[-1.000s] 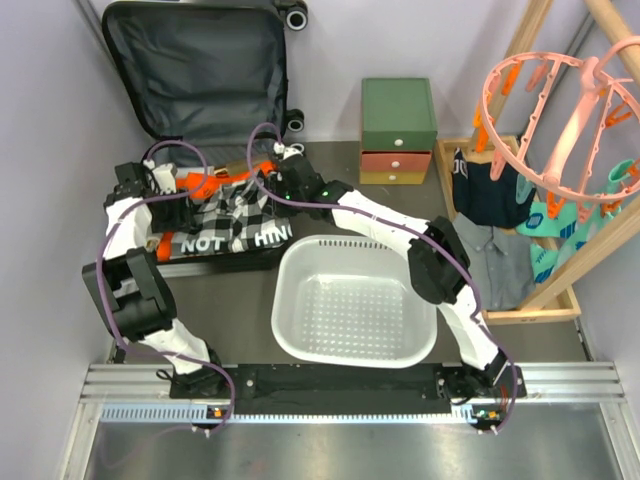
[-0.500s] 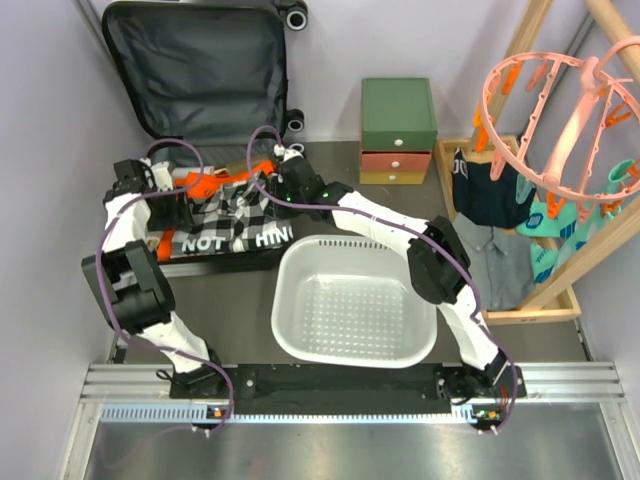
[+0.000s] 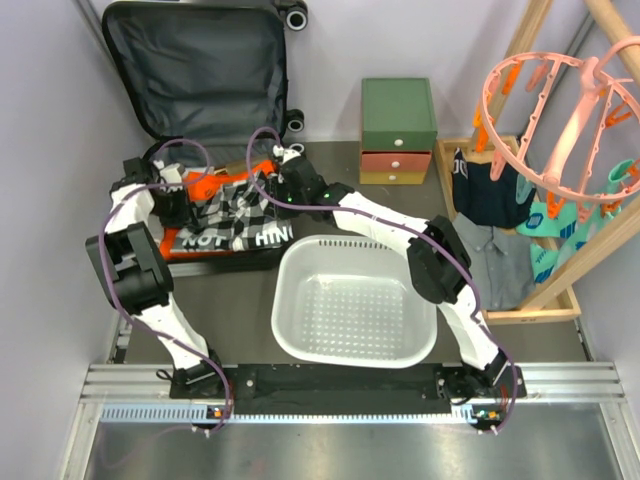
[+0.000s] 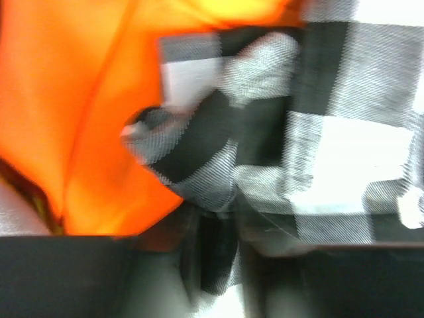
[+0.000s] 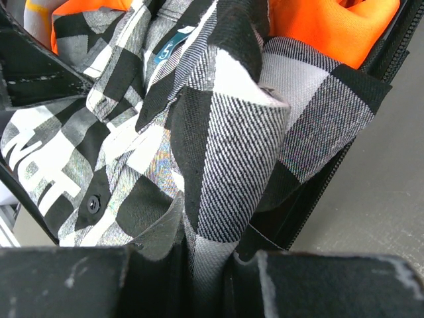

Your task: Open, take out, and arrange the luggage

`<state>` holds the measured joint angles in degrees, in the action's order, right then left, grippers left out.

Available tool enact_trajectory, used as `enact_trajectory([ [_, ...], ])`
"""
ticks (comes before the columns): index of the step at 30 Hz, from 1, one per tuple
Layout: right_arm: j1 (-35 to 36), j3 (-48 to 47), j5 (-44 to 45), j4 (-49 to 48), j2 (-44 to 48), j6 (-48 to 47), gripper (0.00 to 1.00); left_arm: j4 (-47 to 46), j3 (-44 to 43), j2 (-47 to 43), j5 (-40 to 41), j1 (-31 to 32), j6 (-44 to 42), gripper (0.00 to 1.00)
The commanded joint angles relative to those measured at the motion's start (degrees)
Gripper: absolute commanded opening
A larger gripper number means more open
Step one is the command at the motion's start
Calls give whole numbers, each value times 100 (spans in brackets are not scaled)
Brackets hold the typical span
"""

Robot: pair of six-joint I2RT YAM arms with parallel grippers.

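Black luggage [image 3: 190, 70] — right claw [image 5: 207, 265] above, pinching shirt [image 5: 225, 132]

Dark grey table [image 3: 240, 305], open luggage [image 3: 200, 70], white laundry basket [image 3: 355, 300], drawer box [image 3: 398, 130]

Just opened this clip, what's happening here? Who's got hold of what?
The luggage lies open, lid standing up at the back. Both arms reach into its packed lower half at a black-and-white checked shirt. The right gripper is shut on a fold of that shirt. The left gripper has shirt cloth between its jaws beside an orange garment, but that view is too blurred to tell a grip. The white basket in front holds nothing.
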<state>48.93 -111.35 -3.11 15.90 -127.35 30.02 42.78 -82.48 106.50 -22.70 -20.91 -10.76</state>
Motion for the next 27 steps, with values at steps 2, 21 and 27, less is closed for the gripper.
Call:
enact_trajectory([
  [2,-120,69,-40,-254,579,-137,0,836,-286,-295,-683,122,-303,17],
  [21,-138,-194,-40,35,1247,-435,0,661,-532,-1351,-938,122,-57,0],
  [27,-138,-159,-14,142,1616,-523,0,722,-690,-1491,-1342,131,-31,0],
])
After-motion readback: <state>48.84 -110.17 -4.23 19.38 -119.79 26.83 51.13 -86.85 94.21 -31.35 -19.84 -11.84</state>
